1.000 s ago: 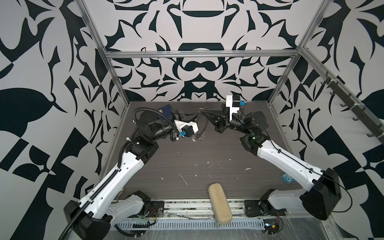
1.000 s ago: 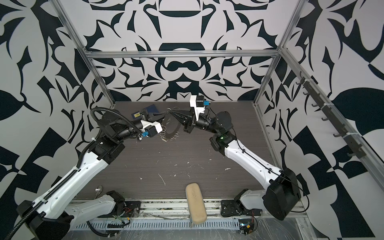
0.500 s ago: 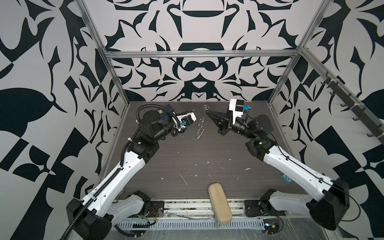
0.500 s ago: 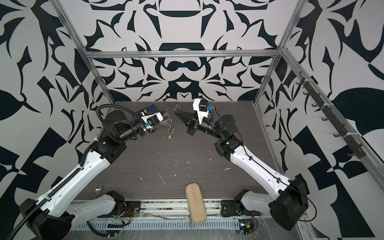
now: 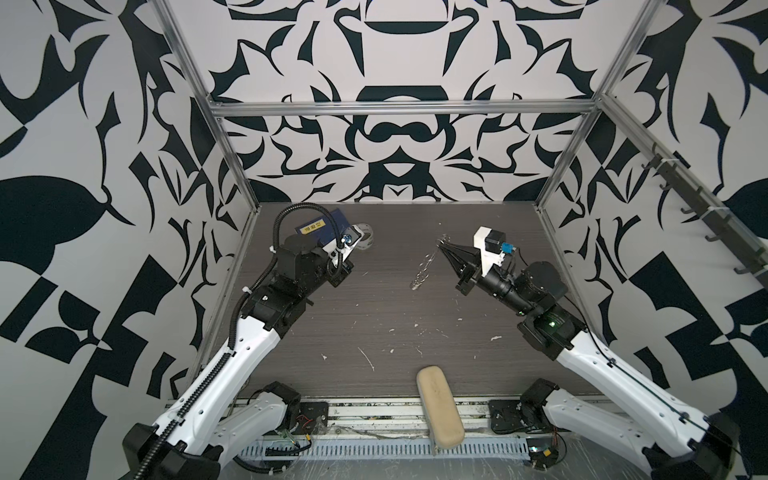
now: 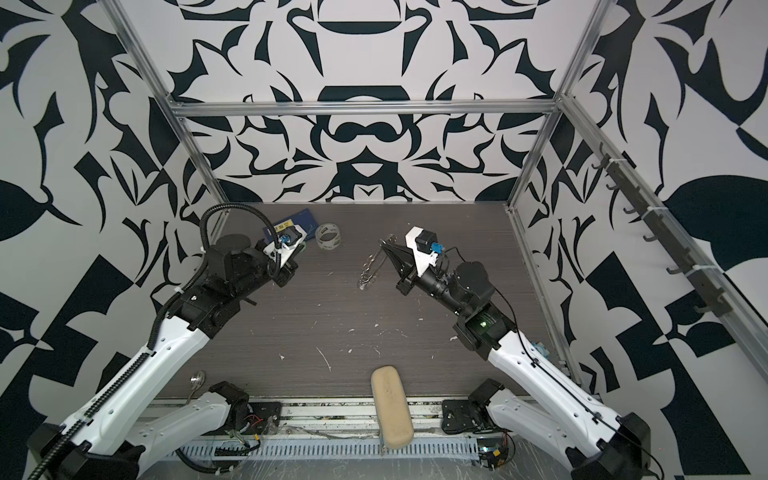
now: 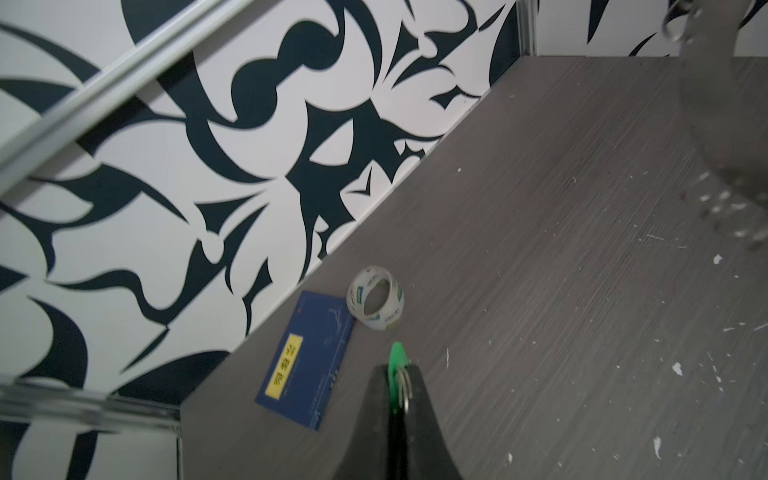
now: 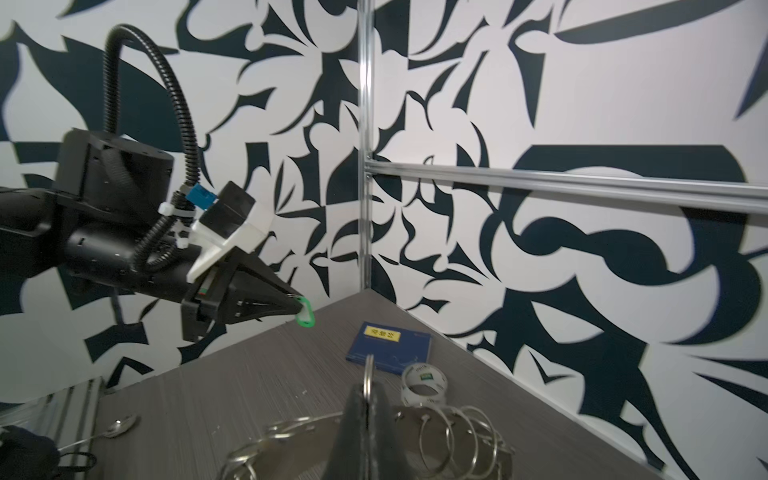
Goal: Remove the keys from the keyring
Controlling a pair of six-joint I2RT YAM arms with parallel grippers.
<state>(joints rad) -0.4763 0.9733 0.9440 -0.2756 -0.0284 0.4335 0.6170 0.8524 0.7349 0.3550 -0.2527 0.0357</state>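
Pinching the green key (image 8: 306, 318) between its closed fingertips, the left gripper (image 8: 296, 305) holds it in the air above the far left part of the table (image 5: 374, 311). In the left wrist view the key (image 7: 398, 358) sticks out past the tips, and a small wire loop (image 7: 404, 384) sits against it right where the fingers meet. The key is off the keyring and well apart from it.

The right gripper (image 5: 441, 246) is also clamped shut, gripping the keyring (image 5: 423, 269) at its top edge. In both top views the ring hangs edge-on below the tips, clear of the table, on the right of the middle. The right wrist view shows the fingers closed on one thin wire loop (image 8: 368, 372), with the flat grey disc (image 8: 291, 453) and more silver loops (image 8: 465, 432) spread beneath them.

A roll of clear tape (image 6: 328, 237) lies near the back wall, just beside a blue booklet (image 7: 307, 361) with a yellow label. A beige case (image 5: 439, 405) rests on the front edge of the table, and a spoon (image 6: 198, 379) lies at the front left corner – white flecks dot the dark surface between them.
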